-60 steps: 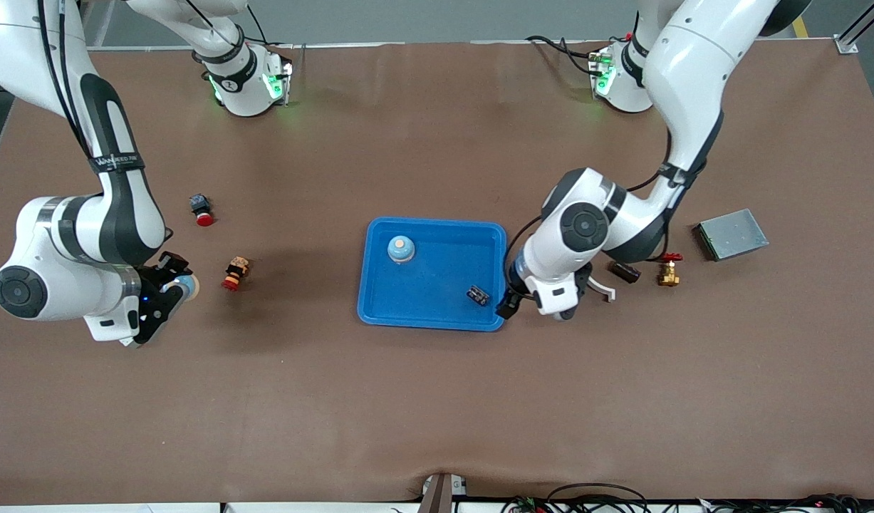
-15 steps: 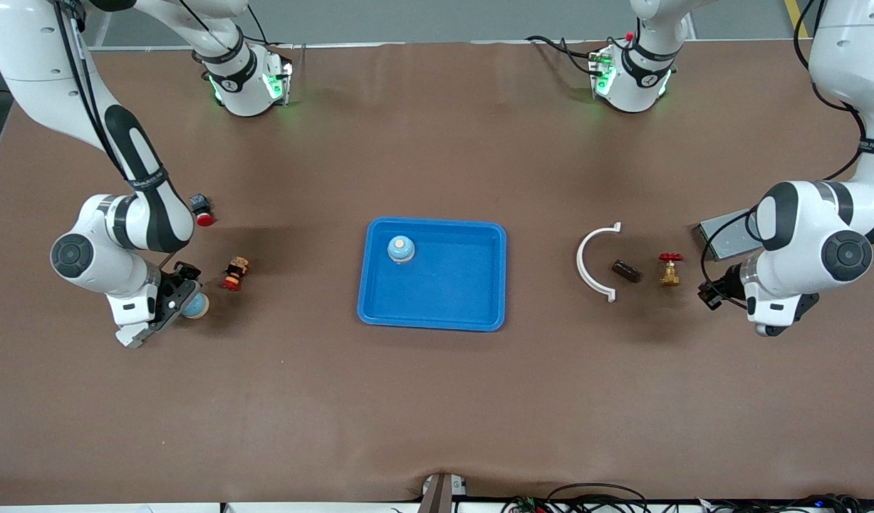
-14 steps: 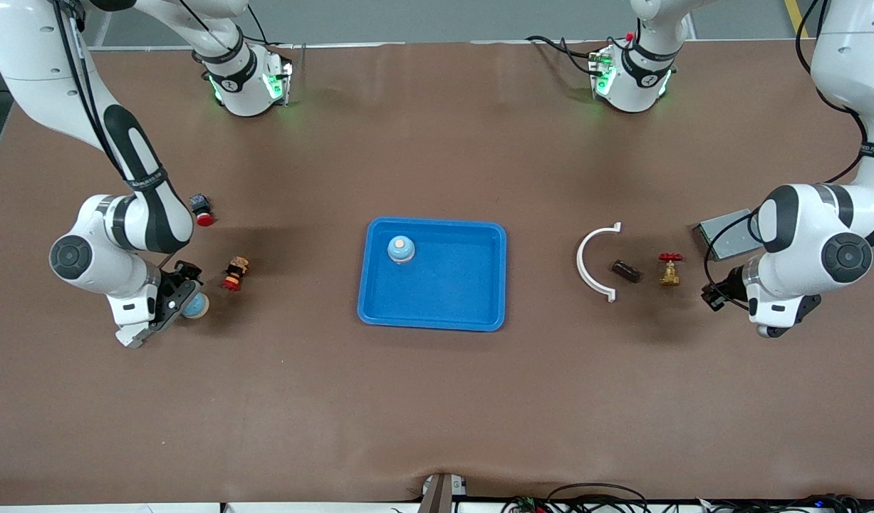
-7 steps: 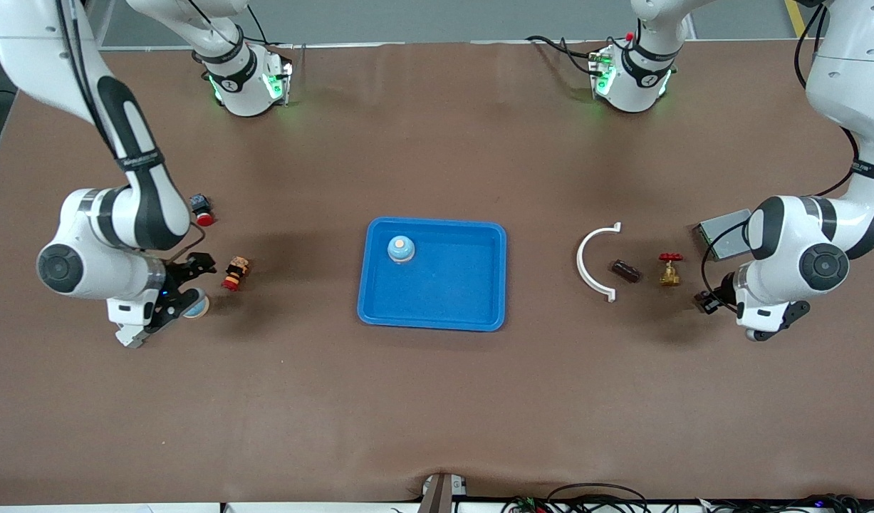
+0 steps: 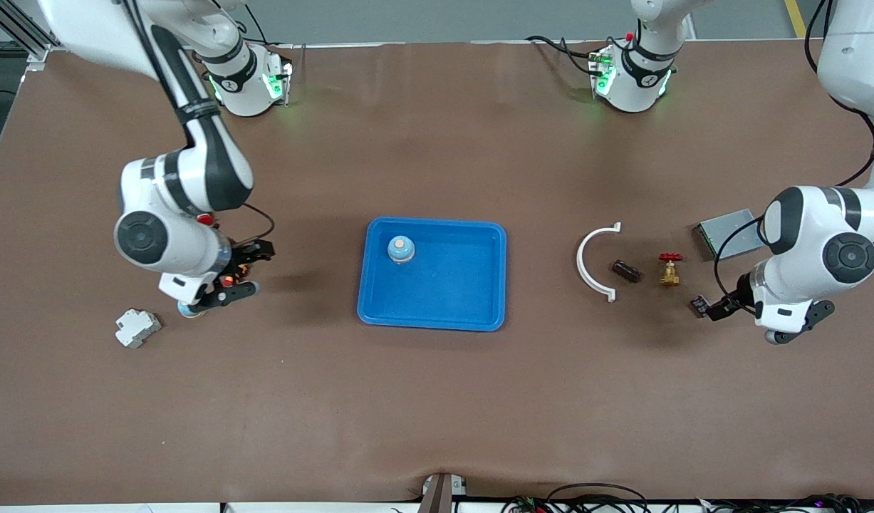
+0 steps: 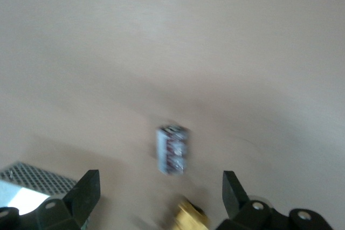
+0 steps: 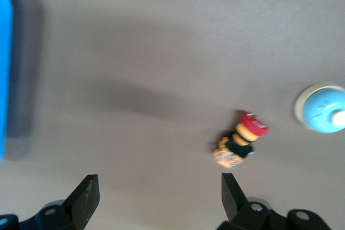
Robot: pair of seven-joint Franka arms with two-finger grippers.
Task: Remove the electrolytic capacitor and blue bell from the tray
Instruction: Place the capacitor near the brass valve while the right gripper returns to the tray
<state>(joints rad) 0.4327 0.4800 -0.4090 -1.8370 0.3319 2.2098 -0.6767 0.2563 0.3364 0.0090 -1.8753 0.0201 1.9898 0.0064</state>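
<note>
Near table ends, left gripper (image 6: 159, 195) spread over capacitor (image 6: 172, 150), right gripper (image 7: 157, 197) spread beside bell (image 7: 322, 108).

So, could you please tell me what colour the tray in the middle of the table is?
The tray is bright blue, shown best in the front view.

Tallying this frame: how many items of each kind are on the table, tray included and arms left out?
Bells: 2
Red-capped buttons: 2
Capacitor: 1
Blue tray: 1
White breaker: 1
White curved bracket: 1
Brown block: 1
Brass valve: 1
Metal box: 1
Total: 11
</note>
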